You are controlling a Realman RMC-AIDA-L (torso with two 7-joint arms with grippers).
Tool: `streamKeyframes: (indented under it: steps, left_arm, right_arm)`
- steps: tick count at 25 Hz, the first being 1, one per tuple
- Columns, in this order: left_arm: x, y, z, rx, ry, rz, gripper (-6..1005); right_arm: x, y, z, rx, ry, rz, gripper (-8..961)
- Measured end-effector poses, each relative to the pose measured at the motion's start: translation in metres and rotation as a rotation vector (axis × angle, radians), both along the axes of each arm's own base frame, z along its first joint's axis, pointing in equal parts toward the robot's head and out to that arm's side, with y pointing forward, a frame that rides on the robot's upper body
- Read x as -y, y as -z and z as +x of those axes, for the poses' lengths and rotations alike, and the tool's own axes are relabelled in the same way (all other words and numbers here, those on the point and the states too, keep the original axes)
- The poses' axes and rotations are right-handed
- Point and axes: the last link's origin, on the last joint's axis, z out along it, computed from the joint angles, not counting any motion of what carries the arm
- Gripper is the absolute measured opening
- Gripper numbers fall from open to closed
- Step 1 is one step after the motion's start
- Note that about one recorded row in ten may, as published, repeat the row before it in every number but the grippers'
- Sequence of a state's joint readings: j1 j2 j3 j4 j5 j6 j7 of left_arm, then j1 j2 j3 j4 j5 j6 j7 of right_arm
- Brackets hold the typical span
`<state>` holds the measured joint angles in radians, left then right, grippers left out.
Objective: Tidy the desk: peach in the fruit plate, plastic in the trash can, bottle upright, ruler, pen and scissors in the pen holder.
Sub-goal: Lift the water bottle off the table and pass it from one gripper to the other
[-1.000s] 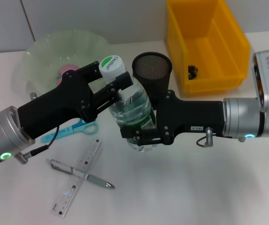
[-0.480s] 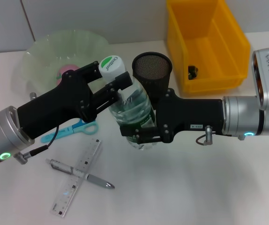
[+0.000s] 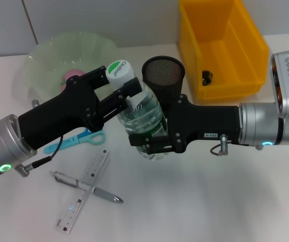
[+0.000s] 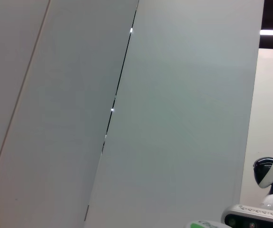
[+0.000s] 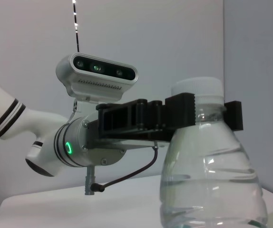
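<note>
Fingers (image 3: 130,97) around bottle (image 3: 143,121) neck

Bottle (image 3: 142,118) at worktop (image 3: 210,201) centre, tilted, cap toward robot's left. Left hand (image 3: 127,96) at bottle neck, from left; right hand (image 3: 152,143) at bottle base, from right. Pen holder (image 3: 163,75) just behind bottle. Trash can (image 3: 222,48) right of pen holder, at rear. Fruit plate (image 3: 66,60) rear left. Scissors (image 3: 76,139) left of bottle, under left arm. Pen (image 3: 86,187) lies across ruler (image 3: 82,190), front left.
</note>
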<state>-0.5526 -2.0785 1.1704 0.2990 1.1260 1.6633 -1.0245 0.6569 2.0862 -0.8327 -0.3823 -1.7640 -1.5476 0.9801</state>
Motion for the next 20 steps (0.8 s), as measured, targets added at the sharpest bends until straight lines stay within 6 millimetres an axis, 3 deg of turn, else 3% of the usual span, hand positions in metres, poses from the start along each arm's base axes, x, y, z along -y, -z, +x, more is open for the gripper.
streamKeyframes:
  steps: [20]
  left_arm:
    - [-0.0025, 0.0002, 0.0015, 0.001, -0.005, 0.002, 447]
  right_arm:
    - [-0.0028, -0.0005, 0.0003, 0.012, -0.007, 0.019, 816]
